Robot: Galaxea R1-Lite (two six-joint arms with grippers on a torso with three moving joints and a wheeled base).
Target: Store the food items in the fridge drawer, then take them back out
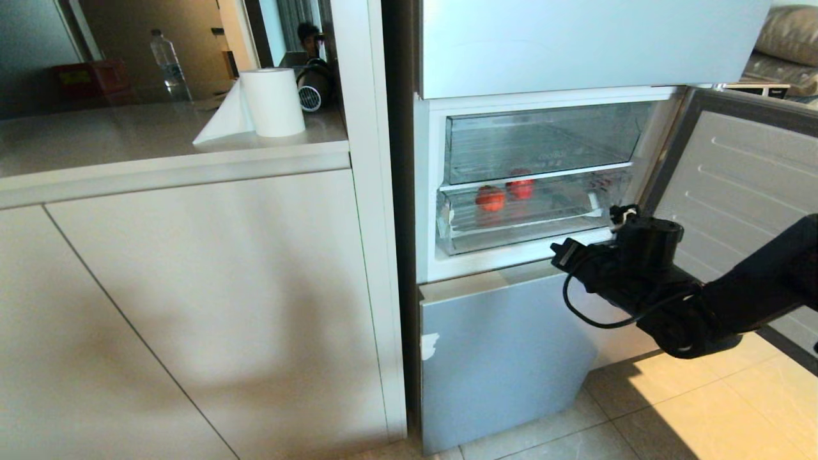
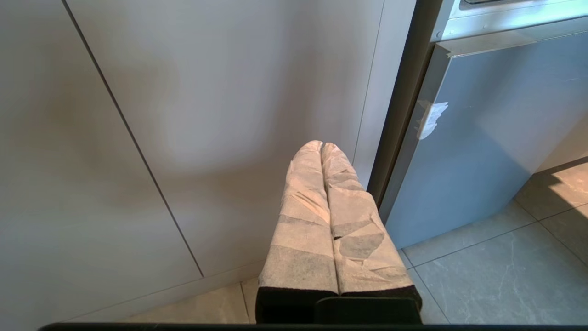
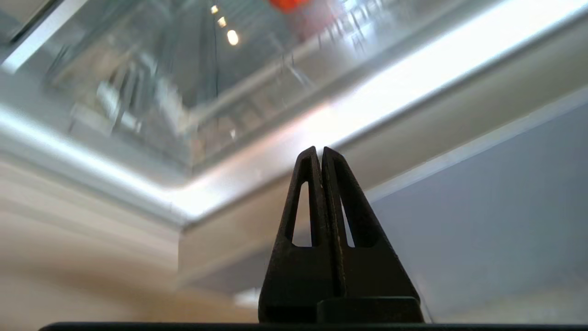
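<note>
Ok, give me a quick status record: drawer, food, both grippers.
fridge drawer: lower clear drawer, pushed in, fridge door open
food items: red piece and orange-red piece, both inside the drawer, side by side
right gripper: shut, empty, in front of the fridge just below the drawer's right end
left gripper: shut, empty, low by the cabinet front, parked

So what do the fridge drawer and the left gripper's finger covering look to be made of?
The fridge drawer: clear, glossy hard plastic by the look, since the two food items show through its front. The left gripper fingers: wrapped in pale, matte, creased tape or paper; which one is unclear.
</note>
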